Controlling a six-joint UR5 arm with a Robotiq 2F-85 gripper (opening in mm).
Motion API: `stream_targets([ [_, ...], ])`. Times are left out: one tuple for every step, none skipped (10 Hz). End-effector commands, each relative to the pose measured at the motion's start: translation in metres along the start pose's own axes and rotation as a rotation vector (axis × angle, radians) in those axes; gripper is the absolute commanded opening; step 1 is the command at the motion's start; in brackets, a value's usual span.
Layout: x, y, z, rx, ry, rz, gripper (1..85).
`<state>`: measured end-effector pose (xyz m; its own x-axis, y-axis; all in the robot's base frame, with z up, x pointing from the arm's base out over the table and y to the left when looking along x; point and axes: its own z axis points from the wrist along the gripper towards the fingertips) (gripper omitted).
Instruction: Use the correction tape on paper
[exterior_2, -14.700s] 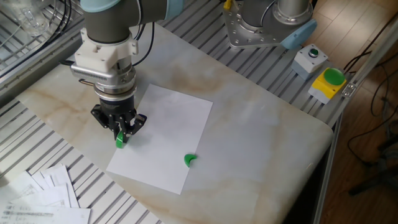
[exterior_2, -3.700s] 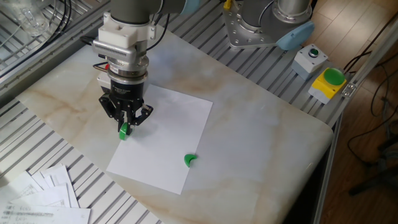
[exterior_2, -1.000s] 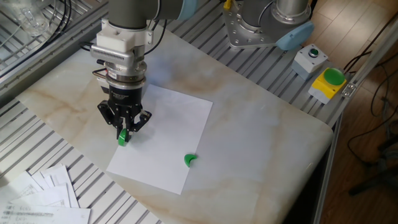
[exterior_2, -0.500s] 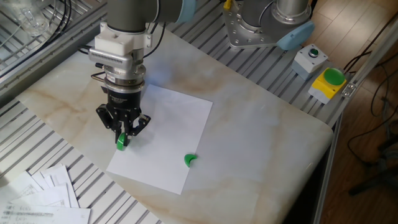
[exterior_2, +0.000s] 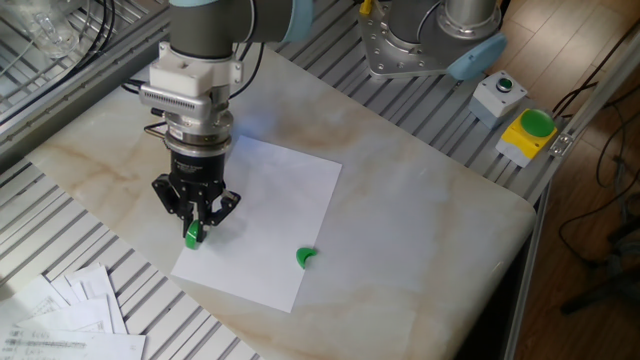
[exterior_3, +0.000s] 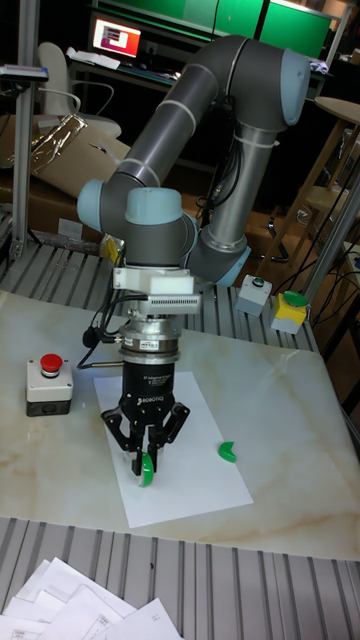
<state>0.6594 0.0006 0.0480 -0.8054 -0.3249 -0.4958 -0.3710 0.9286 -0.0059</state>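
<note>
The paper (exterior_2: 262, 225) (exterior_3: 200, 450) is a large white sheet lying flat on the marble table. My gripper (exterior_2: 194, 228) (exterior_3: 145, 463) points down at a slant over the sheet's left edge, shut on the correction tape (exterior_2: 192, 236) (exterior_3: 146, 470). The tape's green wheel shows between the fingertips, its lower end at the sheet's surface. The dispenser's clear casing and tip are mostly hidden by the fingers.
A small green crescent piece (exterior_2: 305, 257) (exterior_3: 228, 452) lies on the sheet to the right. A grey box with a red button (exterior_3: 48, 385) sits at the table's left. Printed sheets (exterior_2: 70, 315) fan out at the front. Button boxes (exterior_2: 527, 132) stand beyond the far edge.
Over the last second my gripper has slid along the sheet's left edge toward the front of the table, carrying the tape with it.
</note>
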Motion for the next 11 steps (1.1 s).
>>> stream_targets([
  [-0.009, 0.000, 0.000, 0.001, -0.006, 0.013, 1.7],
  [-0.007, -0.002, -0.001, 0.007, 0.003, 0.010, 1.7],
  [-0.002, -0.004, -0.003, 0.016, 0.020, 0.004, 1.7],
  [0.001, -0.003, -0.005, 0.016, 0.032, 0.005, 1.7],
  [0.007, -0.006, -0.007, 0.022, 0.048, 0.001, 1.7],
  [0.019, -0.007, -0.007, 0.021, 0.075, -0.002, 1.7],
  [0.038, -0.012, -0.009, 0.030, 0.121, -0.017, 1.7],
  [0.055, -0.012, -0.011, 0.022, 0.169, -0.020, 1.7],
  [0.062, -0.010, -0.012, 0.012, 0.196, -0.013, 1.7],
  [0.062, -0.009, -0.013, 0.009, 0.208, -0.016, 1.7],
  [0.059, -0.009, -0.017, 0.000, 0.221, -0.019, 1.7],
])
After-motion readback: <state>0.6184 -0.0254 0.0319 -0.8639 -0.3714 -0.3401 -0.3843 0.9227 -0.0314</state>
